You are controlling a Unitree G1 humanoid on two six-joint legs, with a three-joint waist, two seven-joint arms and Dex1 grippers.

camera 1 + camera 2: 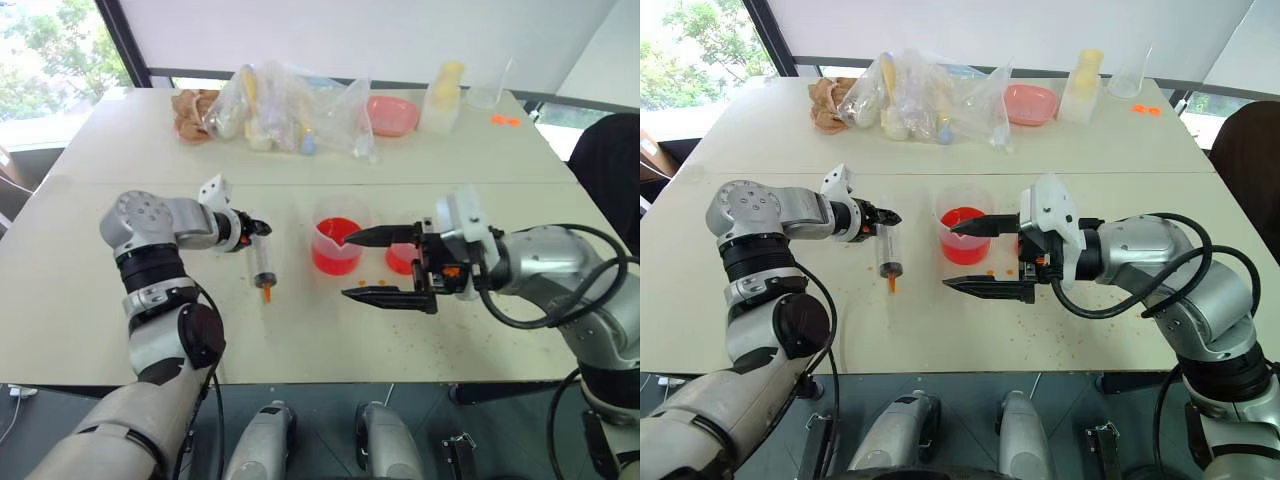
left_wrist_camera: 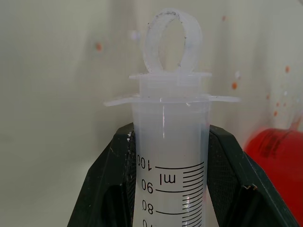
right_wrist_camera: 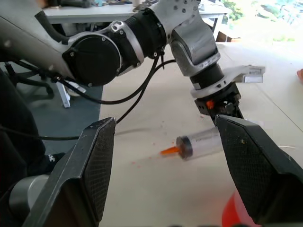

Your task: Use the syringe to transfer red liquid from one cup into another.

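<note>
Left wrist view cuts the syringe [image 2: 171, 156] off at the bottom edge, so from there I get just the ringed plunger end, the flange and the top of the printed scale, with a black finger [image 2: 111, 184] pressed against each side of the barrel; a red shape at the edge of that view is too cropped to name. From the head views, going left to right across the white worktop [image 1: 90, 300]: the left gripper [image 1: 256, 228] has its jaws clenched on the upper end of the one syringe, which hangs tilted with its orange tip [image 1: 267, 293] down at the worktop surface, though I cannot tell whether the tip touches. Next comes the larger spouted beaker [image 1: 338, 240], its lower half filled with red liquid [image 1: 335, 258]. Just beyond it the smaller cup [image 1: 401, 259] is largely hidden behind the right gripper [image 1: 362, 264], so only a red patch of it shows. That makes two cups and one syringe. The right gripper's jaws are spread wide and grasp nothing; the upper finger [image 1: 385, 235] reaches across in front of the beaker's rim, the lower one [image 1: 385, 296] sits nearer the worktop. Orange specks dot the surface around the cups. Along the far edge lie clear plastic bags [image 1: 290, 110] whose contents I cannot make out, and a pink dish [image 1: 390, 115].
</note>
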